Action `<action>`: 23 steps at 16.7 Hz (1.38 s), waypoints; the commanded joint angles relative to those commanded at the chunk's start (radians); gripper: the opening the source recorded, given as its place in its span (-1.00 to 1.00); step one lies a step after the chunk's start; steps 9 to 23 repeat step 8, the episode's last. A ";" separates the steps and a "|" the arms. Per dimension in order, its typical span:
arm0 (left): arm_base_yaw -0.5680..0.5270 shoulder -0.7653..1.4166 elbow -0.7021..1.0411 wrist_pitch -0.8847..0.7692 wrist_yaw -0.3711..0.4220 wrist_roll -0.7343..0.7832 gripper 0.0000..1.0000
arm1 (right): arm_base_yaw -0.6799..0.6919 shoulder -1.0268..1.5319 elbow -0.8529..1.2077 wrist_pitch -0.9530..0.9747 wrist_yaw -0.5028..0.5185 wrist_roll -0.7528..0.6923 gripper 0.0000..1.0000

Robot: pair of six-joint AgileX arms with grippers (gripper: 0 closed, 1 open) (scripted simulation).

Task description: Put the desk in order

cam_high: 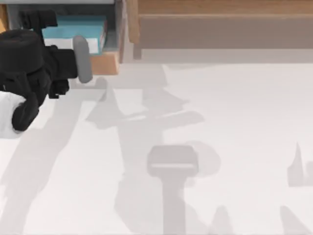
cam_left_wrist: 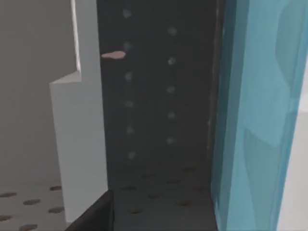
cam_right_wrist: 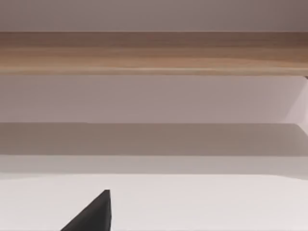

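We are looking down on the white worktop (cam_high: 205,147), which is spreading across the whole top view, with its light-wood shelf rail (cam_high: 220,19) running along the far edge. At the far left, its wood-fronted drawer box (cam_high: 105,62) is standing open with a blue book (cam_high: 73,30) lying inside. Our left claw (cam_high: 82,58) is hovering at the drawer's front; we cannot tell whether it is open or closed. Our right arm is idling, facing the rail.
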 joint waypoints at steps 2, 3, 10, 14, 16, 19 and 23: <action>-0.007 -0.040 -0.045 0.013 -0.008 -0.003 1.00 | 0.000 0.000 0.000 0.000 0.000 0.000 1.00; -0.011 -0.060 -0.069 0.020 -0.012 -0.005 1.00 | 0.000 0.000 0.000 0.000 0.000 0.000 1.00; -0.030 -0.103 -0.156 0.034 -0.022 -0.008 1.00 | 0.000 0.000 0.000 0.000 0.000 0.000 1.00; -0.030 -0.103 -0.156 0.034 -0.022 -0.008 1.00 | 0.000 0.000 0.000 0.000 0.000 0.000 1.00; -0.030 -0.103 -0.156 0.034 -0.022 -0.008 1.00 | 0.000 0.000 0.000 0.000 0.000 0.000 1.00; -0.030 -0.103 -0.156 0.034 -0.022 -0.008 1.00 | 0.000 0.000 0.000 0.000 0.000 0.000 1.00; -0.030 -0.103 -0.156 0.034 -0.022 -0.008 1.00 | 0.000 0.000 0.000 0.000 0.000 0.000 1.00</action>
